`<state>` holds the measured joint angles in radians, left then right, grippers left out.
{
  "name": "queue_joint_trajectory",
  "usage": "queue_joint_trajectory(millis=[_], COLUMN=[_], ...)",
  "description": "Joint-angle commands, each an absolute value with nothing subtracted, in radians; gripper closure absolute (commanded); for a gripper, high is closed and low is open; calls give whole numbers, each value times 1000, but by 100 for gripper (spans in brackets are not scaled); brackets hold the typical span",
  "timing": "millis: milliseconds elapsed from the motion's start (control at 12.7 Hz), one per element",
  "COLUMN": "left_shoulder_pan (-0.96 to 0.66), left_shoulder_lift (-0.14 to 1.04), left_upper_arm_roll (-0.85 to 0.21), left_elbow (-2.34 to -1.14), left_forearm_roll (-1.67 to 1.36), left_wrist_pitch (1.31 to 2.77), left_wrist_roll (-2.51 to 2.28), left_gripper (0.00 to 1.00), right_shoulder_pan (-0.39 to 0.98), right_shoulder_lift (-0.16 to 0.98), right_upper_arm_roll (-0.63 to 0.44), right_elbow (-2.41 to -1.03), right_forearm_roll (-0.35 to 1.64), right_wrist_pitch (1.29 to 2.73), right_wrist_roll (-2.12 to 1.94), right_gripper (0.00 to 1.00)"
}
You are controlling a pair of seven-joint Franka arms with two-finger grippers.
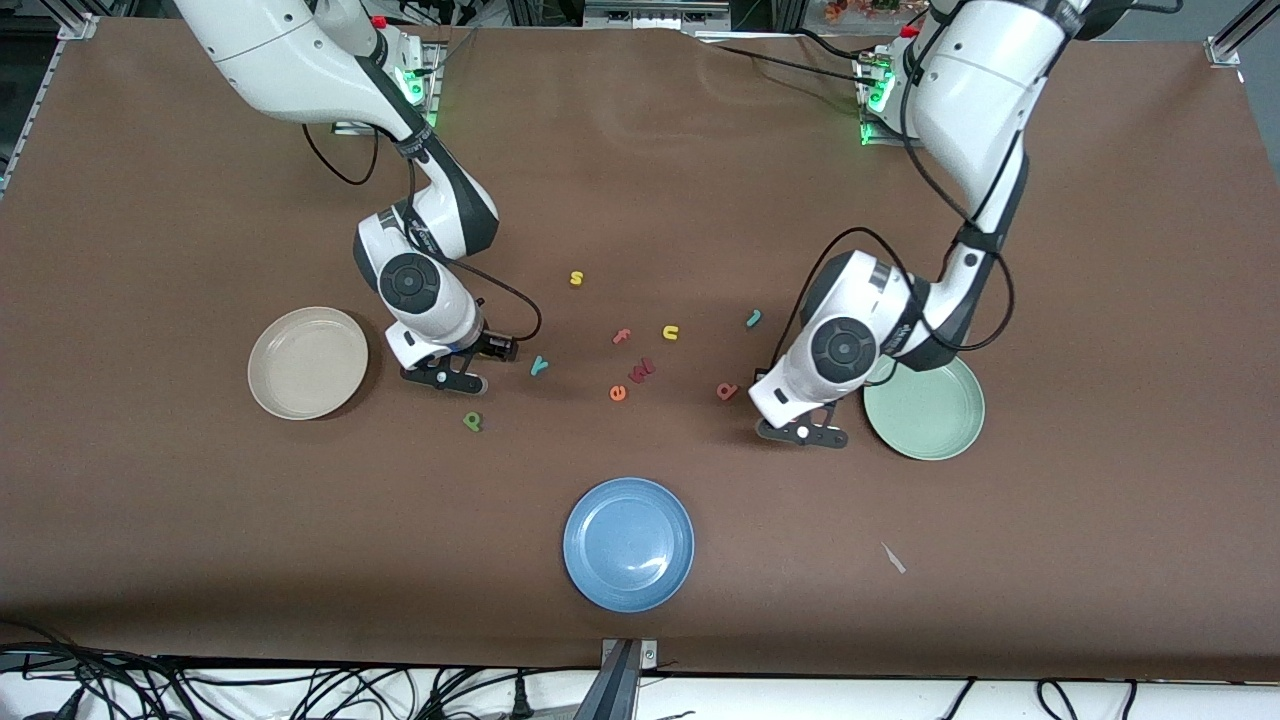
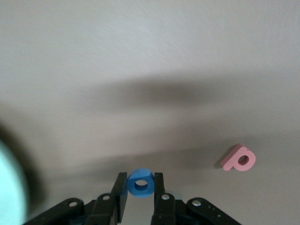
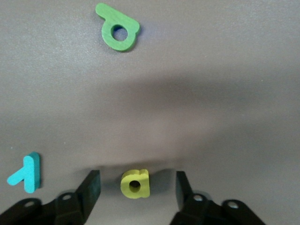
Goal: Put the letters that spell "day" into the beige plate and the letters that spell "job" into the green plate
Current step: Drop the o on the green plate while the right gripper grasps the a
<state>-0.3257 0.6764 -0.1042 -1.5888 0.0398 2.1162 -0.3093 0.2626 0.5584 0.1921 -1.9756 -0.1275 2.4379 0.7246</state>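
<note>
The left claw (image 2: 140, 194) is pinching the blue "o" (image 2: 140, 183) just beside the green plate (image 1: 925, 408), ready to drop it in. The right claw (image 3: 136, 187) is sitting wide open around the yellow "d" (image 3: 135, 183), lining up a grab for it, with the beige plate (image 1: 308, 362) nearby.

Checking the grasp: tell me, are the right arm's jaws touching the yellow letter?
Apart. The right wrist view shows bare table between the yellow letter and each jaw of the right gripper.
</note>
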Motion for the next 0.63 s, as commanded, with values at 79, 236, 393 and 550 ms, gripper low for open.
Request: queue_joint_trajectory(millis=[79,236,393,550], left_shoulder_pan=[-243,-188,-118,-69], left_shoulder_lift=[583,580,595,609], left_upper_arm_roll=[-112,-109,-110,-109], left_elbow=[-1603,-1612,-1626,-1652], left_forearm_roll=[74,77,77,84], left_wrist_pitch=[2016,2006,2002,2002], left_wrist_roll=[-244,-198,-125,-107], left_gripper=[97,97,95,94], right_shoulder_pan=[261,261,261,261], right_shoulder_lift=[568,572,572,571], right_upper_arm_roll=[198,198,198,198], right_elbow=[-1986,-1987,-1988,-1988], right_forearm_roll=[-129,-129,-127,-129], right_wrist_pitch=[2477,2479,2479,2477], right_wrist_roll=[738,738,739,739], right_gripper=[35,42,58,71])
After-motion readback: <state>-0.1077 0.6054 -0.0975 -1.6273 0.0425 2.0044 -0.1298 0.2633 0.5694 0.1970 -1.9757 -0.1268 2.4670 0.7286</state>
